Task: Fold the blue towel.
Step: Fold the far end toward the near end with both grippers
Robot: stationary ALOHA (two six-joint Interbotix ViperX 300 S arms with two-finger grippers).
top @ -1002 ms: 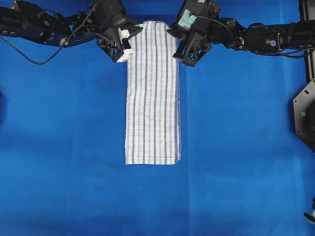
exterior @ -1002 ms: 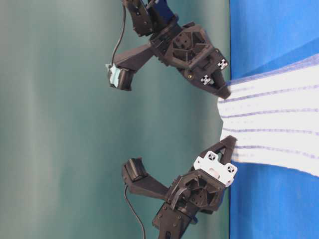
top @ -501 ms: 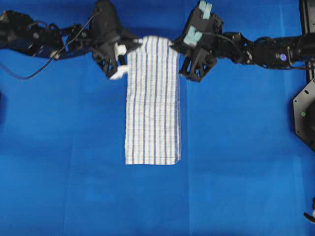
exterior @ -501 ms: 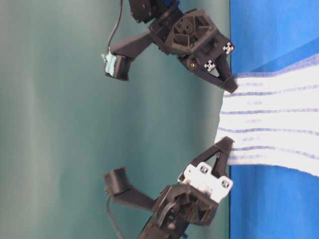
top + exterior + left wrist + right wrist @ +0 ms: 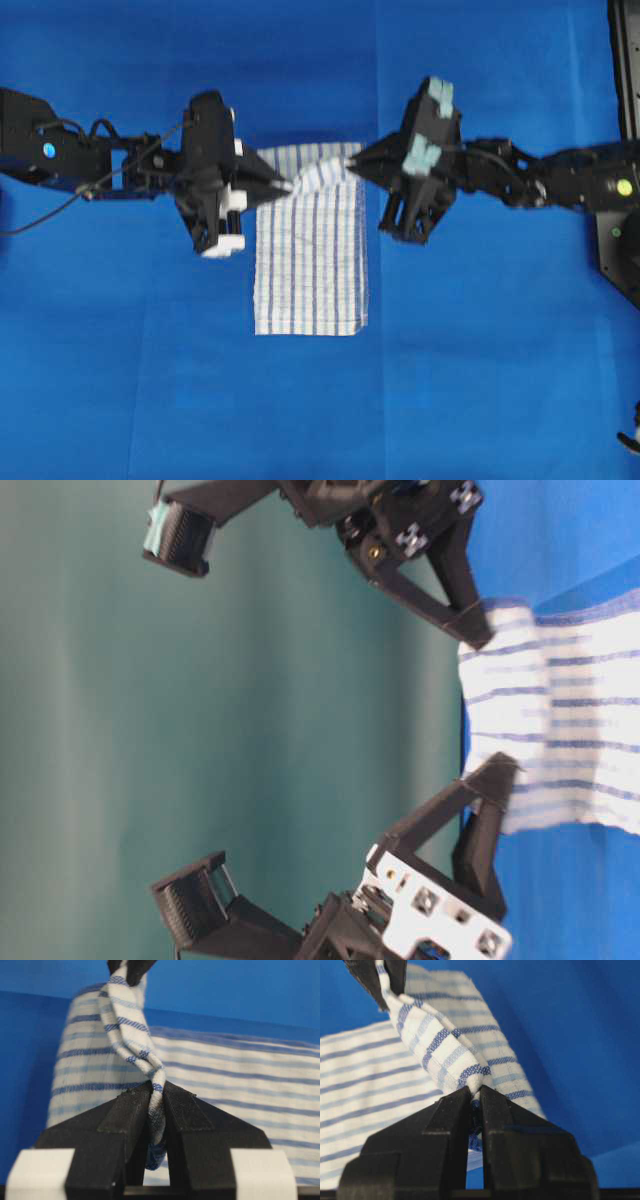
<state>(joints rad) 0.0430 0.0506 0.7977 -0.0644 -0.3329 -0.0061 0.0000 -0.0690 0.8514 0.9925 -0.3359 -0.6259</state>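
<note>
Above the blue cloth [image 5: 480, 380], both arms reach inward, fingers [image 5: 134, 1110] pinching the blue towel [image 5: 310, 270]'s lifted corners.

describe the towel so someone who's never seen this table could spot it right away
Start from the solid blue table covering that fills the overhead view and look at its middle. The blue towel is the long white cloth there with thin blue stripes, its far end pinched by the left gripper and right gripper. It is the only pale, striped thing on the plain blue.
</note>
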